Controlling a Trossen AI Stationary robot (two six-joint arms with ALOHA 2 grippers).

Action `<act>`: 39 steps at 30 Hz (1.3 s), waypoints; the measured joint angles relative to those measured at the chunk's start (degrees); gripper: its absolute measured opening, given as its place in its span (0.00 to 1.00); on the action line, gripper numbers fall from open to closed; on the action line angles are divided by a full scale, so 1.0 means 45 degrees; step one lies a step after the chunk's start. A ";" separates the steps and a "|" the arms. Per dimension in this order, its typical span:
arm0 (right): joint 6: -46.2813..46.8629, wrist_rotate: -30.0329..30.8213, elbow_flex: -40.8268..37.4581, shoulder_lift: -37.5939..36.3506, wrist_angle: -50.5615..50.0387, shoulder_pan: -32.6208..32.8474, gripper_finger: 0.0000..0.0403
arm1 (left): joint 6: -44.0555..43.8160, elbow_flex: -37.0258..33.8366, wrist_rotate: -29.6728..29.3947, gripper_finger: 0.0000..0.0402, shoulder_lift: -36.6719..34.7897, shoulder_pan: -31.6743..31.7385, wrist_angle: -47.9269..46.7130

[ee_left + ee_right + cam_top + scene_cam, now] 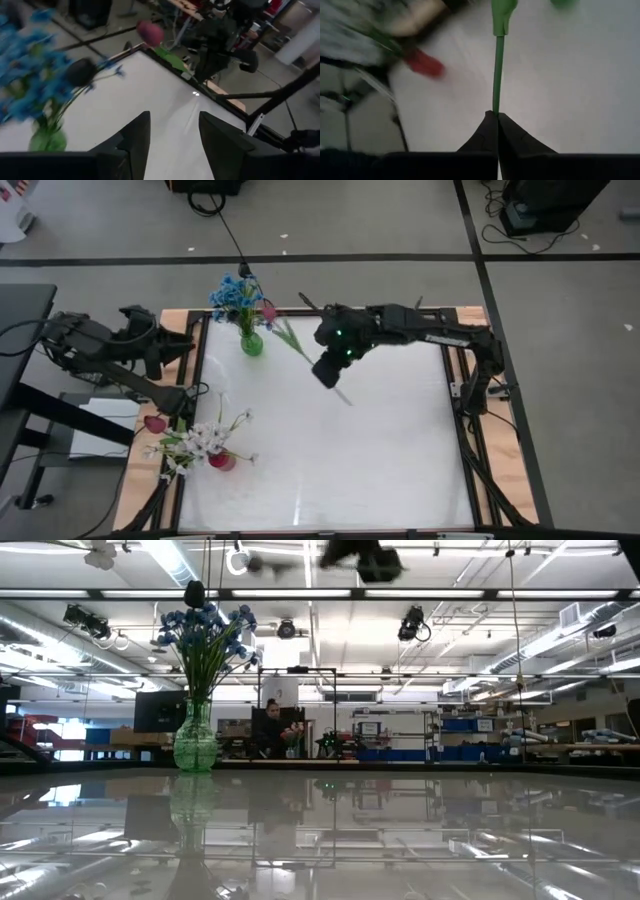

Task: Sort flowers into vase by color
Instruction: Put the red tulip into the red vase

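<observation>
Right wrist view is showing you the right gripper (pixel 497 116) pinching a tulip (pixel 269 311) stem beside the green vase (pixel 251 342), while the left gripper (pixel 171 131) is gaping near it.

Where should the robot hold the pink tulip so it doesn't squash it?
On the thin green stem, partway down from the bud, fingers closing across it from above. The stem is long and straight; the bud looks soft. The right gripper is shut on the stem this way. The left gripper is moving, part open, at the left side of the table.
</observation>
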 joint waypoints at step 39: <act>-0.4244 0.5177 0.0010 0.0432 0.8331 0.1735 0.00 | 0.5601 -0.0010 0.1691 0.47 0.4897 0.3423 0.9690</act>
